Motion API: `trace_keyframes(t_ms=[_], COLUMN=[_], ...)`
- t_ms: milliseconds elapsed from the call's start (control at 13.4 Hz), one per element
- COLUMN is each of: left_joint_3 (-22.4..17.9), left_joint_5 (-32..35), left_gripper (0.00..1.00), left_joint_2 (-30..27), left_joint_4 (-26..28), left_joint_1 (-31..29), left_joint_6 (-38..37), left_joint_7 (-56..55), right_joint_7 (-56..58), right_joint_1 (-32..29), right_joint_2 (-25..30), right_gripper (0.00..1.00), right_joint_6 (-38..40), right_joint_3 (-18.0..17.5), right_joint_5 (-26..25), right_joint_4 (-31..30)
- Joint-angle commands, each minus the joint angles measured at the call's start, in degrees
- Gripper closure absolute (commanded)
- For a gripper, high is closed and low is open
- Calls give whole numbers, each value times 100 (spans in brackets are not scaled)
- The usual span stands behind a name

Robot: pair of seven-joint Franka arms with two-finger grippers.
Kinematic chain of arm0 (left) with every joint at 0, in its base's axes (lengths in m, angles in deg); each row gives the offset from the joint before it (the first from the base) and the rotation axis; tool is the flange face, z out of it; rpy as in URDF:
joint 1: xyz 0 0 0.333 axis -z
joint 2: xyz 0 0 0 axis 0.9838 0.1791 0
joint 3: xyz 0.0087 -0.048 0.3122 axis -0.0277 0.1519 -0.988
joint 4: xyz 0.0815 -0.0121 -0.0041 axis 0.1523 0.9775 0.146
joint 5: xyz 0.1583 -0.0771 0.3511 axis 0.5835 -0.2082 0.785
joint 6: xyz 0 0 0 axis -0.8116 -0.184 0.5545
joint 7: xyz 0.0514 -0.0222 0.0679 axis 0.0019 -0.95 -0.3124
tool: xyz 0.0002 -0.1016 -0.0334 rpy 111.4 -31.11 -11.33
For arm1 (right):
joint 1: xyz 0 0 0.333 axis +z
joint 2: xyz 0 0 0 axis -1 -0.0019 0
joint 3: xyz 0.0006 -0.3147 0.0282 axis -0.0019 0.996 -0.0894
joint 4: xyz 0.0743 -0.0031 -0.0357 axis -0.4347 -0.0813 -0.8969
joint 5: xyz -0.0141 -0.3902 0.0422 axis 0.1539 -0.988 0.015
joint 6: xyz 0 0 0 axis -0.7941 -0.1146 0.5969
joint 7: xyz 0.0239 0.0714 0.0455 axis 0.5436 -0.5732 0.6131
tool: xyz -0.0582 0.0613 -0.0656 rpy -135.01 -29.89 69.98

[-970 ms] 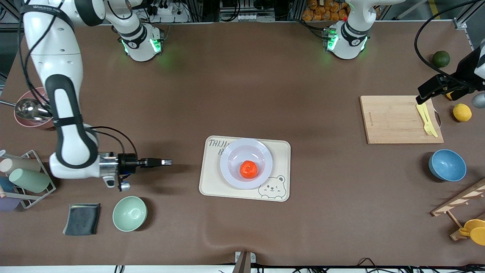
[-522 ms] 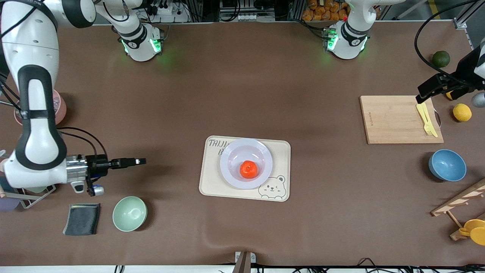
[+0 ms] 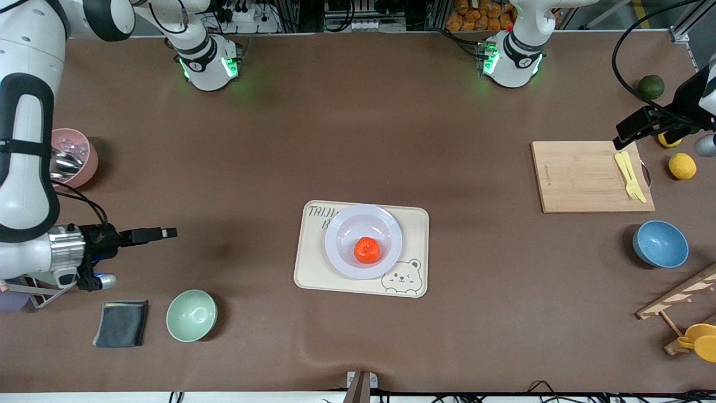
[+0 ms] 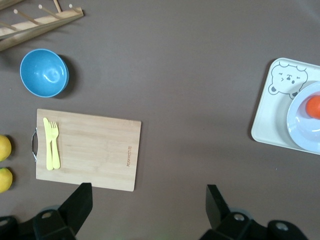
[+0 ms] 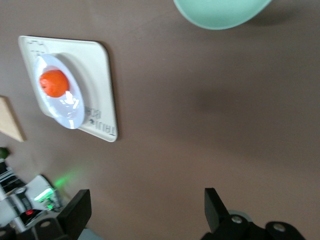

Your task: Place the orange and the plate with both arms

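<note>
On the bear-printed tray [image 3: 313, 268] at mid-table sits one plate [image 3: 342, 258] holding one orange [image 3: 367, 250]; two bowls flank it; right gripper [image 3: 165, 232] and left gripper [image 3: 625, 140] hover apart-fingered, both empty.

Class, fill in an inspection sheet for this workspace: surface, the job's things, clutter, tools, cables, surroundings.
Surface: brown table; a ripple near its front edge.
Job's things: orange sits in the plate; plate rests on the bear-printed tray.
Clutter: mint bowl, dark cloth, pink cup, cutting board carrying a yellow fork, blue bowl, lemons, green fruit, wooden rack.
Tools: right tool open, empty, over bare table; left tool open, empty, over the board's edge.
Cables: black loops on both arms.
Surroundings: arm bases with green lights.
</note>
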Motion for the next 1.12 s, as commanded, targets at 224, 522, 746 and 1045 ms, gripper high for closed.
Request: trace_keyframes(t_ms=[224, 522, 746, 1045], left_joint_3=[-43, -34, -25, -8], left_joint_5=[-145, -154, -154, -154], left_gripper=[0, 0, 0, 0], left_joint_2=[-123, -123, -123, -123], left_joint_4=[-7, -16, 2, 11], left_joint_1=[-139, -174, -165, -157], left_joint_6=[-197, -250, -250, -250], left_joint_7=[205, 231, 223, 293], right_joint_7=[-375, -313, -243, -243], right_joint_1=[402, 498, 516, 438], right_joint_2=[1557, 2751, 3588, 3800], right_gripper=[0, 0, 0, 0], right_joint_6=[5, -924, -1822, -1850], right_joint_3=[-63, -72, -81, -63], right_joint_5=[-1721, -2380, -2644, -2671], right_joint_4=[-751, -2339, -3643, -3839])
